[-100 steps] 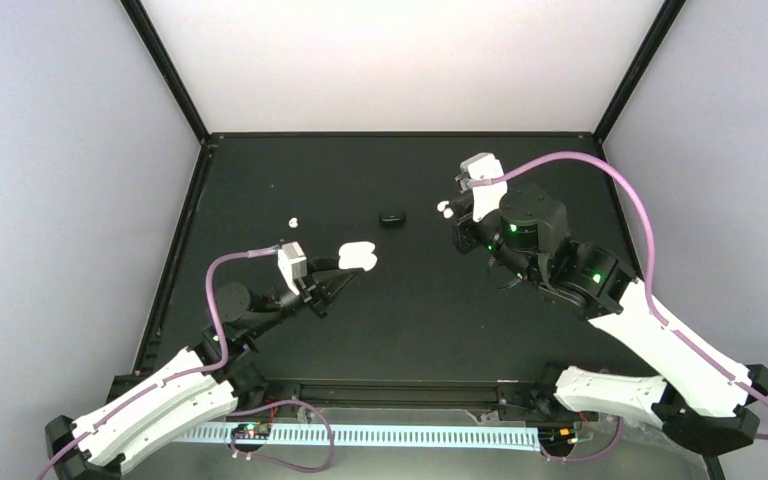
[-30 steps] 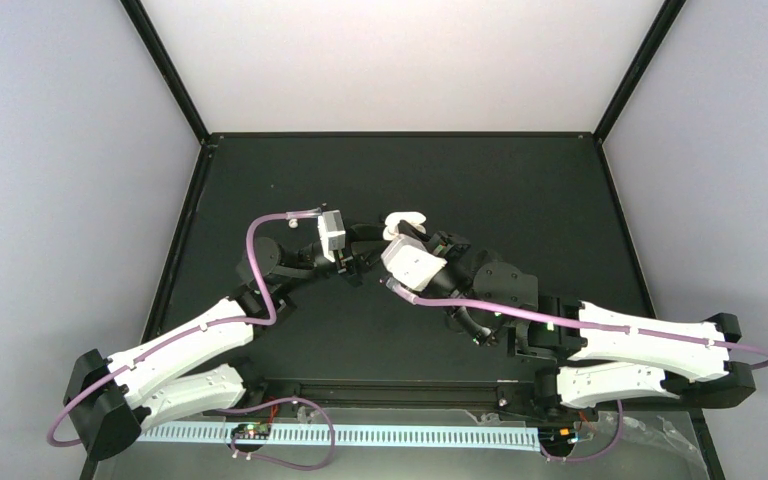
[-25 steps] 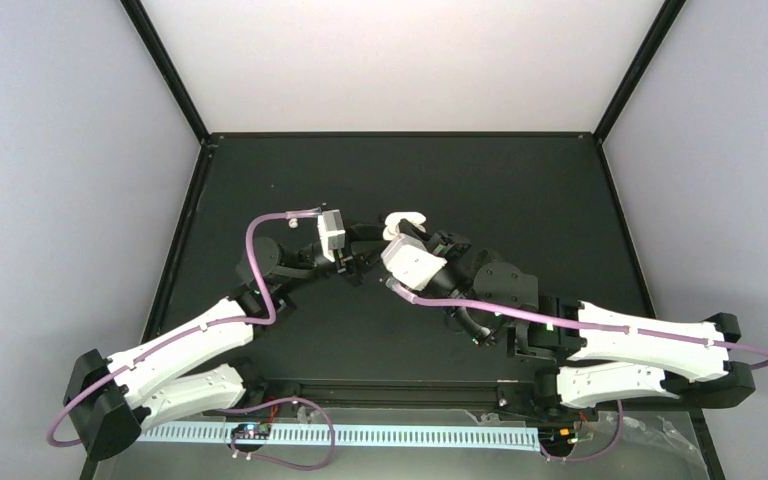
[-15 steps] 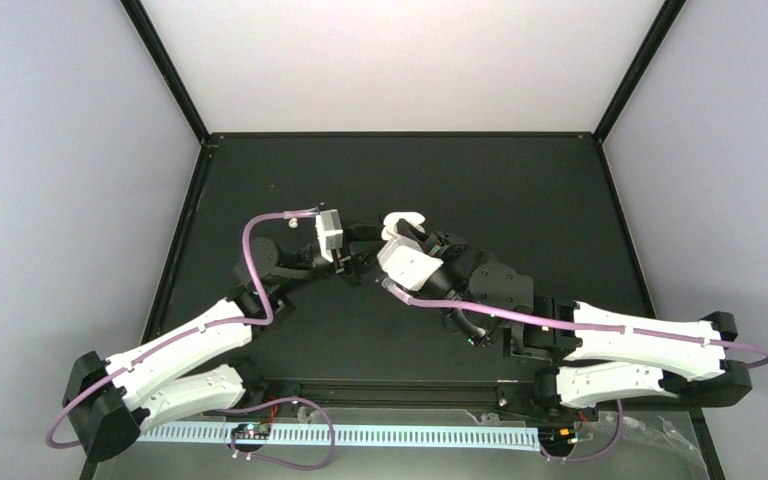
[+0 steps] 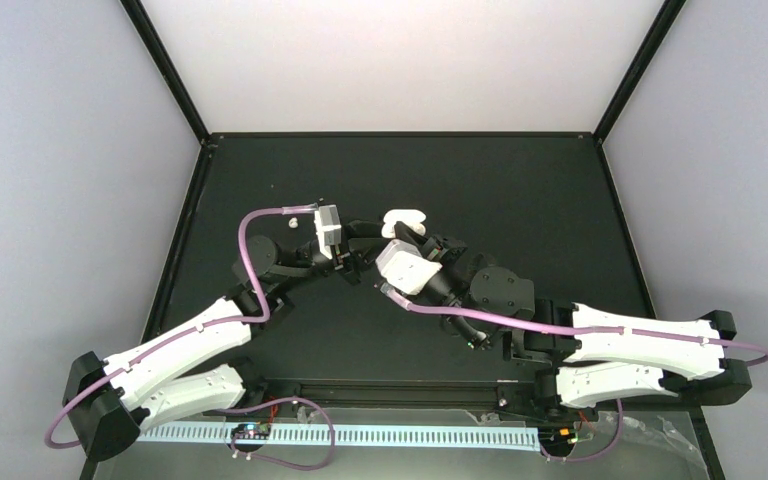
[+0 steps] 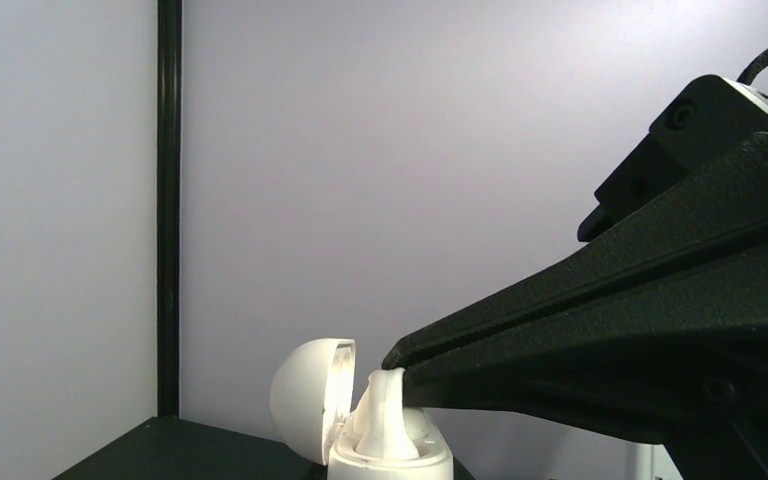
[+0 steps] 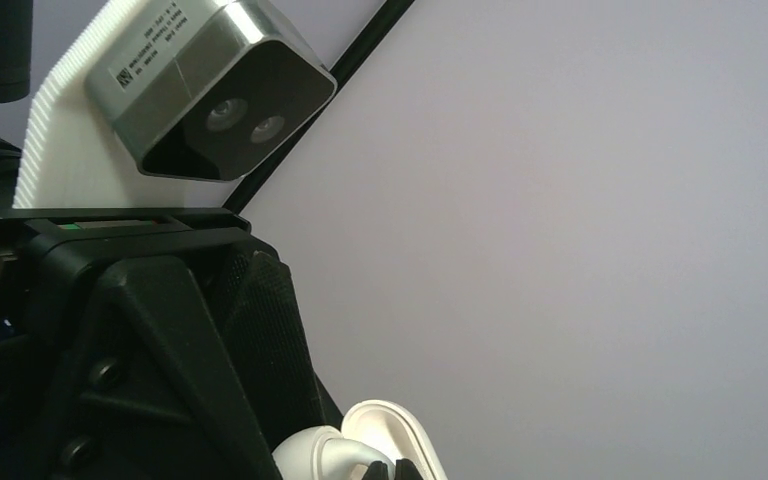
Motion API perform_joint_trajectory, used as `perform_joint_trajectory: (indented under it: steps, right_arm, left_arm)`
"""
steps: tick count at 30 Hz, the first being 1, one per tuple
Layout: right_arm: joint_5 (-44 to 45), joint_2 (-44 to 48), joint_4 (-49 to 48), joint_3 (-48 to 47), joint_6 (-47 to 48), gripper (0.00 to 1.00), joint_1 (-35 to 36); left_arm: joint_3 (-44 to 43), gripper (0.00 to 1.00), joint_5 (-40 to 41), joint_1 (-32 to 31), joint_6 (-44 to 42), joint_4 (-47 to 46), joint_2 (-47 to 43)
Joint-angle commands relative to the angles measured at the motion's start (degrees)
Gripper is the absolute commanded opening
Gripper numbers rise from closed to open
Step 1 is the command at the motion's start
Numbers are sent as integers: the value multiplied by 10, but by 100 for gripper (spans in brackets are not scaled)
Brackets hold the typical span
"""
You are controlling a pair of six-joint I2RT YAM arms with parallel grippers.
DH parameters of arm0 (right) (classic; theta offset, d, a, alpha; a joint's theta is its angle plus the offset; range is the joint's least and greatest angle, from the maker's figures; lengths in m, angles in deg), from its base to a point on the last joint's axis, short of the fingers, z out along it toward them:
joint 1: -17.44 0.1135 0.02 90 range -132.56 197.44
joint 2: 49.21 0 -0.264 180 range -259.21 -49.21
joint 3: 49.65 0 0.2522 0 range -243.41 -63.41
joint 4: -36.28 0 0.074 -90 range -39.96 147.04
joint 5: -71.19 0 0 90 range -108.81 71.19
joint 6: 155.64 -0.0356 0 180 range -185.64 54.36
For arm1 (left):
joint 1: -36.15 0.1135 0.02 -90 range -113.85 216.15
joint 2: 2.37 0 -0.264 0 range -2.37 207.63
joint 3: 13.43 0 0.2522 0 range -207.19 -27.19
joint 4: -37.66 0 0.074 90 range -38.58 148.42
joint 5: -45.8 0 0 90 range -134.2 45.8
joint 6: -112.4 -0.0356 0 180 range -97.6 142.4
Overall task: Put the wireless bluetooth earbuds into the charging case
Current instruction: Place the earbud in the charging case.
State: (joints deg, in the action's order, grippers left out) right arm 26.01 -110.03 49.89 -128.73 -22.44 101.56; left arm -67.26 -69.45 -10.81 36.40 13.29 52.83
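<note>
Left wrist: right gripper (image 6: pixel 397 362), pinching an earbud (image 6: pixel 384 396), has eased it into the open case (image 6: pixel 306 402), which the left gripper (image 5: pixel 378 230) apparently clamps; seating looks nearly done.

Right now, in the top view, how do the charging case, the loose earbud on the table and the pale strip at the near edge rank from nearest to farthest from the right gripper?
From the right gripper:
1. charging case, right at its fingertips, mid-scene.
2. loose earbud, lying well to the left.
3. pale strip, along the near edge, by the arm bases.
</note>
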Motion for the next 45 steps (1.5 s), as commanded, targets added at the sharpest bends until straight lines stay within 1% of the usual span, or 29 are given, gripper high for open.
perform_joint_trajectory:
  steps: [1,4,10,16,22,25,28,31,32,34,37,39,41,45]
  right_arm:
    - [-4,7,21,9,-10,1,10]
    - [-16,10,45,7,-16,1,14]
    - [-27,13,56,9,-19,2,22]
    - [-36,23,51,3,-29,19,22]
    - [-58,51,66,-59,-109,35,17]
    - [-97,54,132,-122,-176,39,0]
    - [-184,55,239,-189,-246,39,-27]
    - [-266,41,349,-272,-295,39,-47]
    - [-320,30,438,-336,-325,39,-51]
    - [-360,22,489,-372,-344,39,-51]
    - [-429,18,538,-393,-371,39,-52]
    - [-453,13,558,-388,-388,39,-51]
    - [-458,7,569,-372,-400,39,-51]
    - [-454,4,549,-335,-419,37,-51]
  left_arm:
    - [-34,2,20,-2,10,-27,-4]
    - [-34,2,24,-2,9,-27,-3]
    - [-30,2,24,-2,7,-27,-4]
    - [-26,2,26,-2,2,-24,-5]
    - [-12,2,25,-2,-1,-25,-18]
    - [-3,2,-1,-2,-6,-25,-34]
    - [3,2,-53,-2,-22,-18,-53]
    - [-7,1,-126,-2,-37,17,-68]
    - [-28,2,-188,-2,-39,59,-72]
    - [-38,2,-223,-1,-38,87,-74]
    - [-40,1,-236,-1,-37,116,-80]
    - [-37,1,-233,-2,-34,130,-85]
    - [-35,2,-231,-2,-27,134,-86]
    - [-34,2,-223,-2,-27,158,-85]
